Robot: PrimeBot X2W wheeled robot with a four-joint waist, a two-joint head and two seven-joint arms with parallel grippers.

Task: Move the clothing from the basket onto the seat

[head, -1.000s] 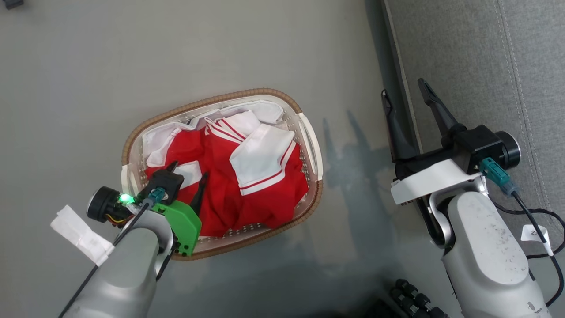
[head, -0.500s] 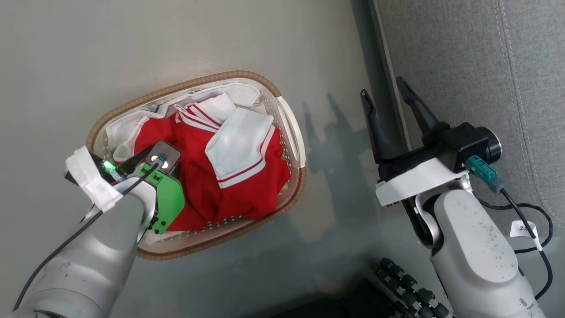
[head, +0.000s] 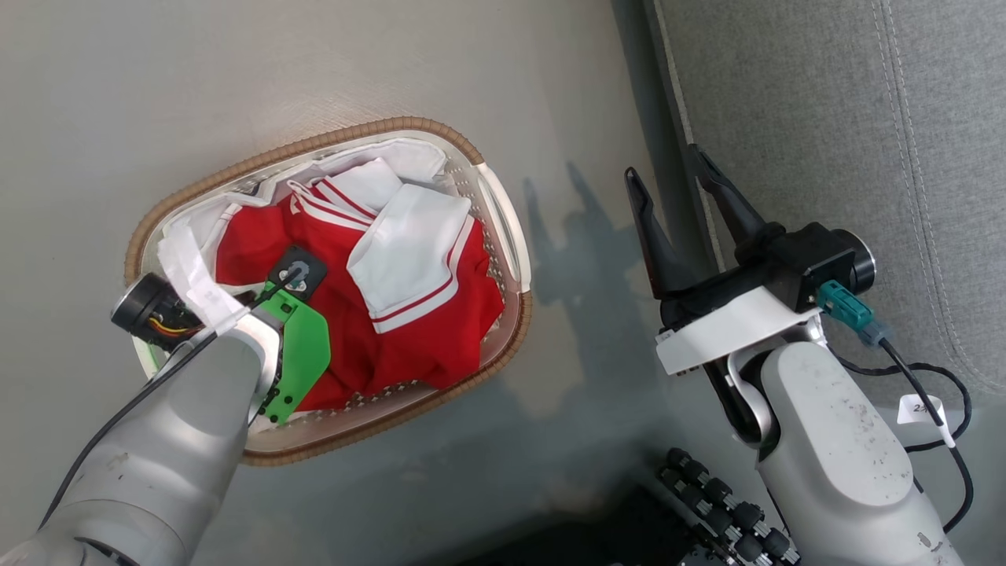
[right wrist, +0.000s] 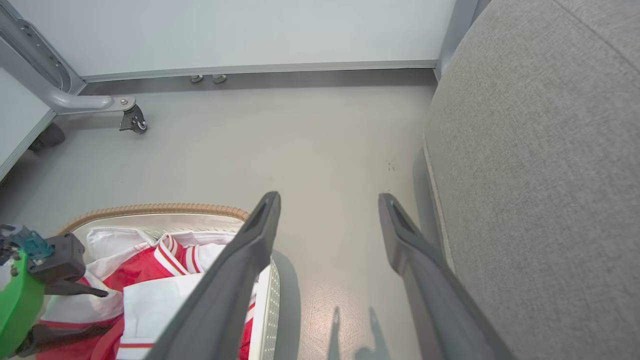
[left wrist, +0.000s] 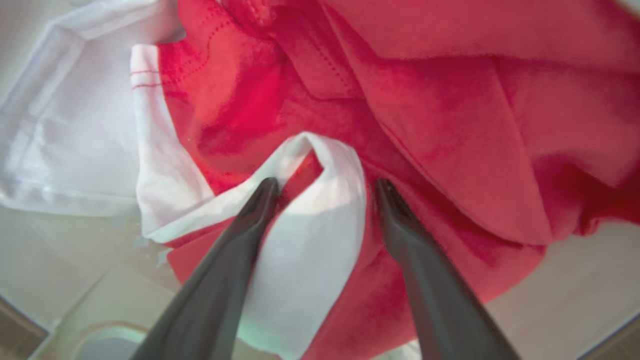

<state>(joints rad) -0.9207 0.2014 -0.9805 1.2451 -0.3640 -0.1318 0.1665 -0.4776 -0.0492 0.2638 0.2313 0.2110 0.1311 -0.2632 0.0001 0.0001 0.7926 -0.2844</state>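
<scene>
— Two fingers wide apart on right gripper (head: 664, 163), hanging between basket (head: 314, 145) and seat (head: 825, 118).
— And clothing (head: 354, 338)?
— Heaped in basket, on floor (head: 236, 79).
— Left wrist?
— Parted left gripper (left wrist: 325, 187) astride white fold (left wrist: 320, 230) of clothing, not pinching.
— Right wrist?
— Fingers spread, over floor beside seat.

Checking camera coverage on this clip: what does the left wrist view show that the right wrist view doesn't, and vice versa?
Left wrist view: a white-trimmed fold of the clothing standing between the open jaws of the left gripper. Right wrist view: the seat, a castor, and the right gripper, jaws open above the floor. Shared: the red clothing, the white liner and the left gripper.
</scene>
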